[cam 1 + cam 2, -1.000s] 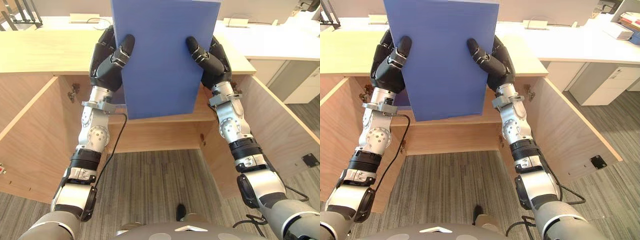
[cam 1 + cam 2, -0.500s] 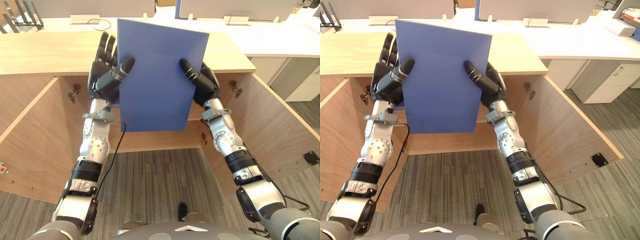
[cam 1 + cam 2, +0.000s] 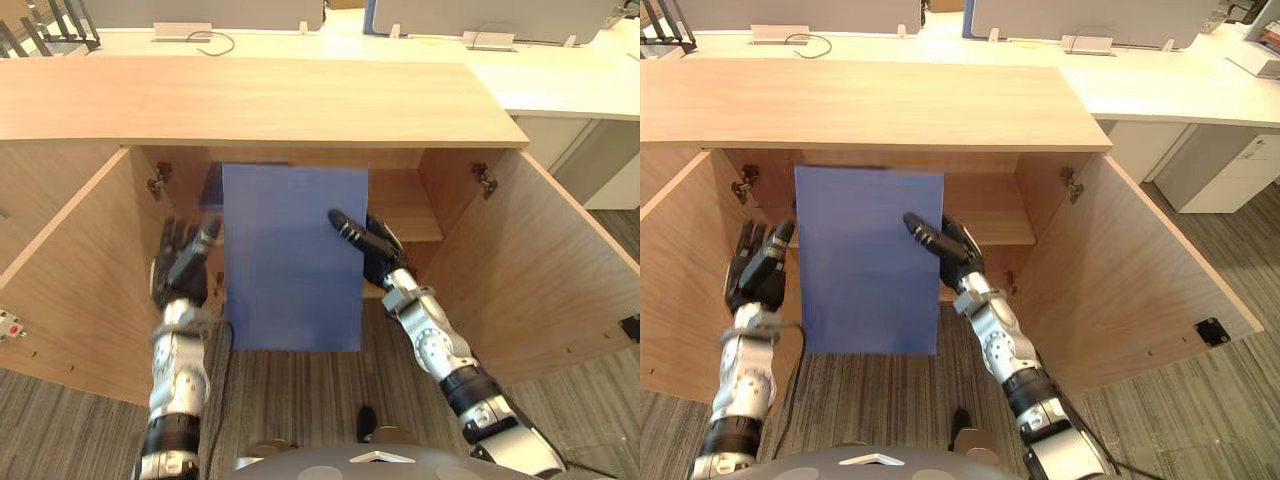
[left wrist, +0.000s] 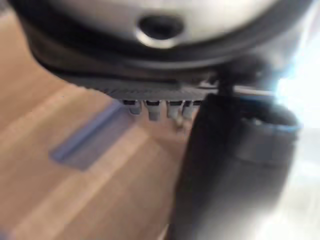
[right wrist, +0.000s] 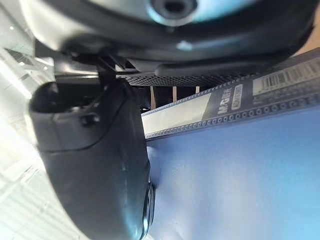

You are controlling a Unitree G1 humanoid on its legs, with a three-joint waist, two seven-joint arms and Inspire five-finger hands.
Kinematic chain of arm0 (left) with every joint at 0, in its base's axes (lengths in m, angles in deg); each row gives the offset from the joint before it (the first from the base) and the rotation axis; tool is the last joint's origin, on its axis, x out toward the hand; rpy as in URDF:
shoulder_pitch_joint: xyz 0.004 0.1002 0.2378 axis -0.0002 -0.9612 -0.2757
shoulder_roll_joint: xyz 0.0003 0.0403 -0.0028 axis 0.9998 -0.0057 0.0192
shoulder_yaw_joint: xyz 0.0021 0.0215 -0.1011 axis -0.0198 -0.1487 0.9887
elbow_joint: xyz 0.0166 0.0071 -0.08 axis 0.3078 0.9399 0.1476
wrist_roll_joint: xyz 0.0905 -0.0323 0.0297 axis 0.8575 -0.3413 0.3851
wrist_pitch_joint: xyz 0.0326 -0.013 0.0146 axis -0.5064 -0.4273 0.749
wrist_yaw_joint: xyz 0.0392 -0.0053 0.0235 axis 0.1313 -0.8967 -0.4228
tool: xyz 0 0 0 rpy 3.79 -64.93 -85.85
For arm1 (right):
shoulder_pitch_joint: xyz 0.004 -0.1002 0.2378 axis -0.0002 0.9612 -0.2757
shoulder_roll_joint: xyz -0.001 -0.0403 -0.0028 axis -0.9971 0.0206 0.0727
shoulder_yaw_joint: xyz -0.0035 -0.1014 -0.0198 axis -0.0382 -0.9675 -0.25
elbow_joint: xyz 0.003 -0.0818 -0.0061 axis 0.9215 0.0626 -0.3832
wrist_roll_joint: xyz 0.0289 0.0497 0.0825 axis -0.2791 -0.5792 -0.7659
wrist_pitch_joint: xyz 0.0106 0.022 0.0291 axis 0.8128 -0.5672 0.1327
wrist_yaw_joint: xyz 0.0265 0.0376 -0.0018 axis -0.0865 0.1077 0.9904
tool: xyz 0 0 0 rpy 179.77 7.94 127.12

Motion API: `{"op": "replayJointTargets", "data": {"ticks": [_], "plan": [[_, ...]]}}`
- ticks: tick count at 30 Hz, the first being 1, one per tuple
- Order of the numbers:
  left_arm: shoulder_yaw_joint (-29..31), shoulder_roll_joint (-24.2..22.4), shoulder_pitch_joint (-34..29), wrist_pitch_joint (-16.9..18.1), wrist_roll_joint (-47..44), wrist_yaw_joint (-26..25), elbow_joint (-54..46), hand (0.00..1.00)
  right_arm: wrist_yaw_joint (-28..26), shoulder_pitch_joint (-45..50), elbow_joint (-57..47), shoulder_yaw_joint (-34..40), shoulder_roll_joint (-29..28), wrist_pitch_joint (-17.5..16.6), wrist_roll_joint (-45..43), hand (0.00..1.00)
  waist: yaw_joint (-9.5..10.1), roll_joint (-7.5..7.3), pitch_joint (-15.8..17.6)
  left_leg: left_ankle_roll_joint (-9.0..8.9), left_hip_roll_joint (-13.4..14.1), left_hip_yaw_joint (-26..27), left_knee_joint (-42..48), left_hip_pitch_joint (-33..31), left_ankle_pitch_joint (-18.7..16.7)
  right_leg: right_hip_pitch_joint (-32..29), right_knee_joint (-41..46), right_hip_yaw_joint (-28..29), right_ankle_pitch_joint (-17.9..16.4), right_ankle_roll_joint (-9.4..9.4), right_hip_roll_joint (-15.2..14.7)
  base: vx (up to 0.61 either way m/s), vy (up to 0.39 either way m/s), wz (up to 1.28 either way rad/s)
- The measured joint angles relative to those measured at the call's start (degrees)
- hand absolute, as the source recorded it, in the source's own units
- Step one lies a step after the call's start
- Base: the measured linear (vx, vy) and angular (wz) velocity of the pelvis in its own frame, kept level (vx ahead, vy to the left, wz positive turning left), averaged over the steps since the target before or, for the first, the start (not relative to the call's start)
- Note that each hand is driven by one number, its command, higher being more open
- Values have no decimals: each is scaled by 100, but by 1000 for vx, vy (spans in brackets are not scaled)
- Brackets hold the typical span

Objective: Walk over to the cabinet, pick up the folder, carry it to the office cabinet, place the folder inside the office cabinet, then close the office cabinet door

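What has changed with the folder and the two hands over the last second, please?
Both arms have brought the folder down from above the top of the office cabinet to the front of its opening. The left hand seems to have come off its left edge; the right hand still pinches it. Both doors stay open.

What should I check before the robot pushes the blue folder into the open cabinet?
1. Grip of the right hand on the folder: ok, thumb on its front, fingers behind its right edge.
2. Grip of the left hand on the folder: not ok, open beside the left edge, apparently not holding it.
3. The cabinet doors: ok, both swung wide.
4. Room on the shelf: cannot tell, the folder hides the middle.
5. Folder attitude: ok, roughly upright before the opening.
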Motion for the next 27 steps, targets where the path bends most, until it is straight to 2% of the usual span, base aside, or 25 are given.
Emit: {"op": "replayJointTargets", "data": {"ticks": [5,8,15,22,27], "plan": [[728,-305,-772,-20,-25,-183,433,100,-11,342,3,289,11,105,1,0,88,7,6,0,-8,-141,45,2,0,88,3,-93,-24,2,-43,-21,-1,16],[937,-453,-974,-41,-77,-196,611,100,-18,422,3,432,-14,110,-7,0,179,8,6,10,-20,-245,49,-13,7,128,6,-194,-36,-3,-81,-41,-5,18],[1082,-598,-1051,-203,-279,-190,1249,100,-21,551,57,546,-143,118,-26,0,192,16,7,9,-33,-313,-98,0,93,137,-17,-251,-52,6,-95,-28,-4,6],[1116,-644,-900,-355,-478,-42,2737,100,-3,787,713,731,-183,112,-81,0,170,24,-1,26,-34,-356,-166,23,168,147,-59,-308,-52,8,-95,2,1,2],[1135,-766,-878,-570,-444,6,3659,100,597,897,1719,1195,-595,74,-292,0,182,48,-18,15,-34,-406,-322,119,241,232,-113,-372,-54,11,-97,-3,0,5]]}}
